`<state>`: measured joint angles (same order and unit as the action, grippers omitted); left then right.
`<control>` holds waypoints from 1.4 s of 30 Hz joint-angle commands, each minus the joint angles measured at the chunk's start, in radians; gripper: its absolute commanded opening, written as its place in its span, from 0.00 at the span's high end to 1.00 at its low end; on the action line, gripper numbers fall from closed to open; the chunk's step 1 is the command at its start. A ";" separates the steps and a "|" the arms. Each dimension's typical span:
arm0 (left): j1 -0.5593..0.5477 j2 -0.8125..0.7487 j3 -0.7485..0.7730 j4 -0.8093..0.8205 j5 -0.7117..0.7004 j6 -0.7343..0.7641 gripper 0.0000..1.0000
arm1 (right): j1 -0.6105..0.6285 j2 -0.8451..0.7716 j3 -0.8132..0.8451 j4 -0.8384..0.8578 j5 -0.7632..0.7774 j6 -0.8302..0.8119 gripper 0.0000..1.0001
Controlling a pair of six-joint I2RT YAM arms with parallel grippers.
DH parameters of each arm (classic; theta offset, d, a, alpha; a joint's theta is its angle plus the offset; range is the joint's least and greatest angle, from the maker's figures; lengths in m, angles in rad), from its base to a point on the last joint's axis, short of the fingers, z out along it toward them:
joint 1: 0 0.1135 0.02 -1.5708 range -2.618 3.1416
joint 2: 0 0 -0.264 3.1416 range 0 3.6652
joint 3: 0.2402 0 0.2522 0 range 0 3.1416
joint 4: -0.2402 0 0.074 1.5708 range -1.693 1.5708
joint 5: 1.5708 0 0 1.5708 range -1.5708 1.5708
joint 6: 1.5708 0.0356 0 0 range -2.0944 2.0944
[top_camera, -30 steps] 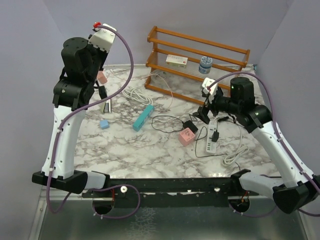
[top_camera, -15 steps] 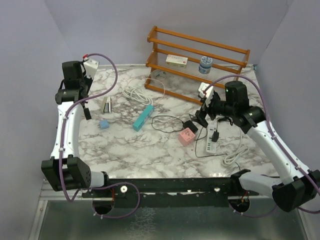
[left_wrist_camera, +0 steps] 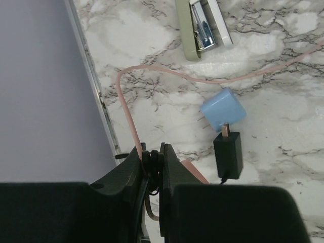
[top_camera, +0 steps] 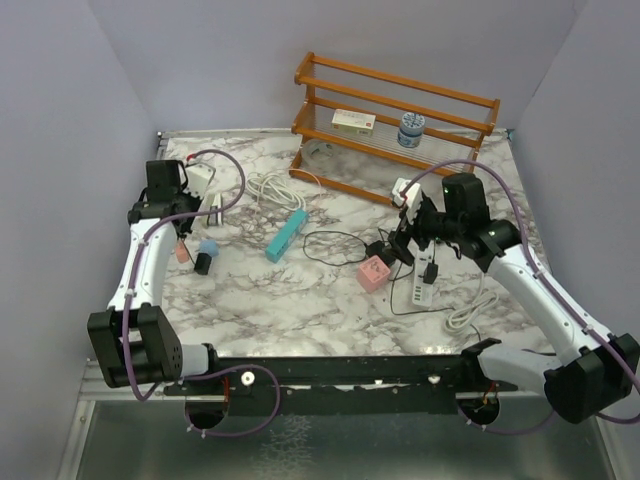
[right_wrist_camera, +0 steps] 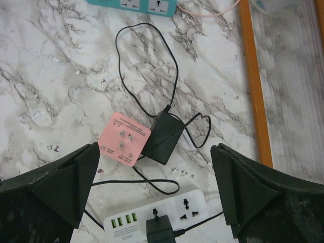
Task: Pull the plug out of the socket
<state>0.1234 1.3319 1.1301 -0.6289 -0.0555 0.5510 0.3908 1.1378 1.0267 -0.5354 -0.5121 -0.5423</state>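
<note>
Top external: my right fingers (top_camera: 402,236) hang spread apart right of centre over the marble table (top_camera: 290,300). They are just above the black adapter (top_camera: 381,250), which lies touching the pink socket cube (top_camera: 374,272). A white power strip (top_camera: 418,288) lies just right of those two. At the left of the frame my left fingers (top_camera: 184,230) are low over the table, near a blue cube (top_camera: 209,246).

Left wrist: my left fingers (left_wrist_camera: 171,167) are pressed together at lower centre, clamped on a thin pink cable (left_wrist_camera: 124,101). The cable rises beside the table's left edge, then runs off to the upper right. Right of them a small black plug (left_wrist_camera: 228,154) stands upright in the frame, its tip touching the blue cube (left_wrist_camera: 223,110) above it.

Right wrist: my right fingers (right_wrist_camera: 253,192) sit wide apart in the lower corners, holding nothing. Between them, mid-frame, the black adapter (right_wrist_camera: 163,136) lies with its long axis slanting from upper right to lower left. Its cord leaves the upper end, and its lower-left side butts against the right edge of the pink socket cube (right_wrist_camera: 124,146), whose metal pins face up. I cannot tell how deep it is seated. The white power strip (right_wrist_camera: 152,223) lies along the bottom edge.
</note>
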 commanded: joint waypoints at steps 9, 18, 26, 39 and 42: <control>-0.027 -0.065 -0.145 -0.104 0.252 0.009 0.78 | -0.004 0.039 -0.040 0.030 0.096 -0.023 0.00; -0.181 -0.062 -0.123 -0.163 0.326 0.025 0.25 | -0.003 0.102 -0.066 -0.036 0.121 -0.065 0.00; -0.222 -0.109 -0.006 -0.172 0.344 -0.003 0.01 | -0.003 0.142 -0.062 -0.125 0.078 -0.133 0.00; -0.351 -0.160 0.029 0.042 0.724 -0.171 0.01 | -0.003 0.218 -0.050 -0.074 0.211 -0.032 0.03; -0.442 -0.146 -0.022 0.185 0.763 -0.214 0.01 | -0.004 0.247 -0.044 -0.023 0.266 0.039 0.03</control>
<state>-0.2234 1.1664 1.1606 -0.6395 0.5564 0.4217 0.3908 1.3491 0.9688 -0.6151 -0.3439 -0.5999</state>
